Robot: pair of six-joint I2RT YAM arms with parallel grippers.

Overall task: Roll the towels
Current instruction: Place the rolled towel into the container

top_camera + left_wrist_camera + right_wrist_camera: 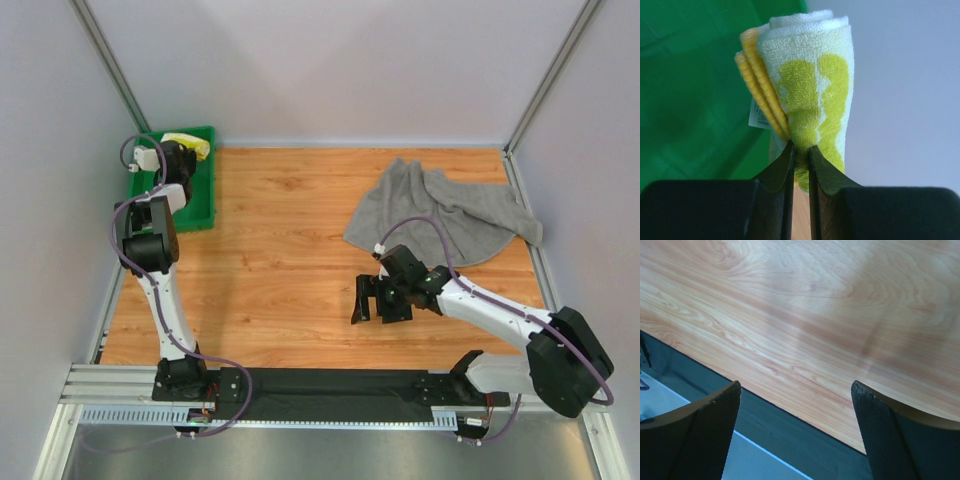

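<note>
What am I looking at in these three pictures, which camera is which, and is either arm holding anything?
Two robot arms are bolted at the near edge of a wooden table. The overhead view looks down from behind them; the other two come from wrist cameras. The left gripper is shut on a rolled white-yellow towel over a green bin at the far left. The right gripper is open and empty above bare wood. A crumpled grey towel lies at the far right.

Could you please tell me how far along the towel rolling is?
Done: the printed towel is rolled. In hand: the left gripper holds it, jaws shut, at the green bin. Left: the grey towel lies crumpled and unrolled on the table; the right gripper is open and empty.
</note>
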